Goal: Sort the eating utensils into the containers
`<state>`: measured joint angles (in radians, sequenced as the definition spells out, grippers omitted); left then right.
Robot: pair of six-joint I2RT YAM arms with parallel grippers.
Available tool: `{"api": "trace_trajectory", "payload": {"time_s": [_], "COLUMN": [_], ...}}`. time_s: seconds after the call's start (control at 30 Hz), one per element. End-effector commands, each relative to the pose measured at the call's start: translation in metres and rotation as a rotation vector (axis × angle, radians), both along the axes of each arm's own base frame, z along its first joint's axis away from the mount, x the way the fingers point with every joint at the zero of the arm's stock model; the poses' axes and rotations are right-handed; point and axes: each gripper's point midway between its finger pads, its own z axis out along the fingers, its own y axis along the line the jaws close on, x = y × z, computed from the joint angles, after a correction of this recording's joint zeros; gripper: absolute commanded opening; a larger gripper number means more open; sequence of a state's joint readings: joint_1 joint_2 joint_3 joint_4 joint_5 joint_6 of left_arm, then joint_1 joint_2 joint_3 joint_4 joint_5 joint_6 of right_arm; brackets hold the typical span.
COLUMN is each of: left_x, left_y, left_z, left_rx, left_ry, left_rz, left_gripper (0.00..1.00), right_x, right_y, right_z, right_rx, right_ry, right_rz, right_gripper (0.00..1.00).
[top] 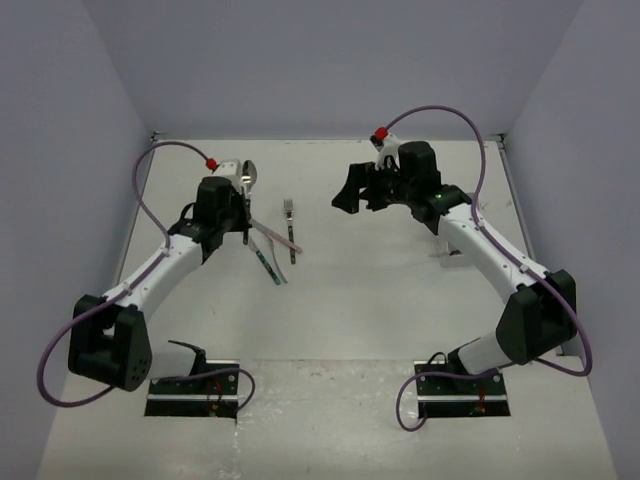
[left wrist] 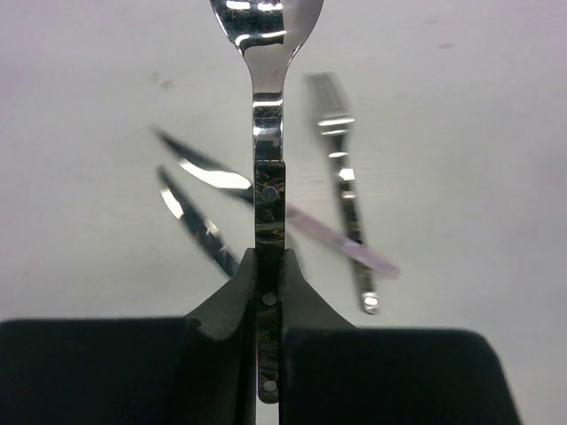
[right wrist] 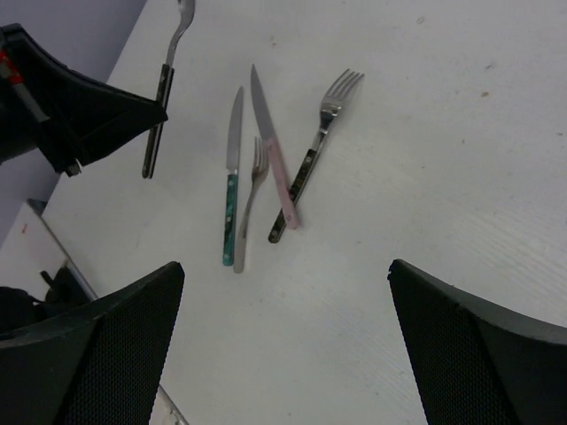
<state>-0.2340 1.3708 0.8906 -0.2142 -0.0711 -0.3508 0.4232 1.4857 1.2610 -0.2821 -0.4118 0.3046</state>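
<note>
My left gripper (top: 236, 200) is shut on the dark handle of a shiny spoon (left wrist: 268, 133) and holds it off the table, bowl pointing away; its bowl shows in the top view (top: 249, 174). Below it on the table lie a dark-handled fork (right wrist: 314, 150), a pink-handled knife (right wrist: 273, 150), a plain metal fork (right wrist: 251, 199) and a teal-handled knife (right wrist: 232, 190), partly crossed. My right gripper (right wrist: 288, 354) is open and empty, hovering to the right of this group (top: 352, 198). The containers are mostly hidden; a white-grey edge (top: 447, 252) shows under the right arm.
Grey walls close the table at the back and on both sides. The two arm bases (top: 195, 385) stand at the near edge. The left gripper body (right wrist: 80, 106) shows in the right wrist view, close to the far left of the utensils.
</note>
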Motion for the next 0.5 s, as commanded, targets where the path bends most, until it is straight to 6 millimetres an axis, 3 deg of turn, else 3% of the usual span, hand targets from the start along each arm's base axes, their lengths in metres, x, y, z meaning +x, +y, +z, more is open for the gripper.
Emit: {"api": "trace_trajectory", "payload": {"time_s": [0.0, 0.07, 0.2, 0.33, 0.47], "left_x": [-0.011, -0.021, -0.035, -0.051, -0.063], "left_y": [-0.073, -0.099, -0.129, -0.157, -0.169], "left_z": [0.064, 0.078, 0.103, 0.133, 0.145], "left_rx": [-0.032, -0.075, -0.172, -0.271, -0.301], "left_ry": [-0.237, -0.283, -0.344, -0.43, -0.457], "left_rz": [-0.289, -0.365, -0.429, -0.52, -0.552], "left_gripper": [0.0, 0.0, 0.0, 0.0, 0.0], "right_x": [-0.013, -0.021, -0.035, -0.032, -0.028], "right_y": [0.033, 0.048, 0.071, 0.077, 0.07], "right_z": [0.021, 0.03, 0.059, 0.057, 0.055], "right_rx": [0.141, 0.213, 0.359, 0.4, 0.438], "right_ry": [0.036, 0.047, 0.03, 0.067, 0.069], "right_rz": [0.078, 0.104, 0.111, -0.028, -0.165], "right_gripper": [0.99, 0.99, 0.99, 0.99, 0.99]}}
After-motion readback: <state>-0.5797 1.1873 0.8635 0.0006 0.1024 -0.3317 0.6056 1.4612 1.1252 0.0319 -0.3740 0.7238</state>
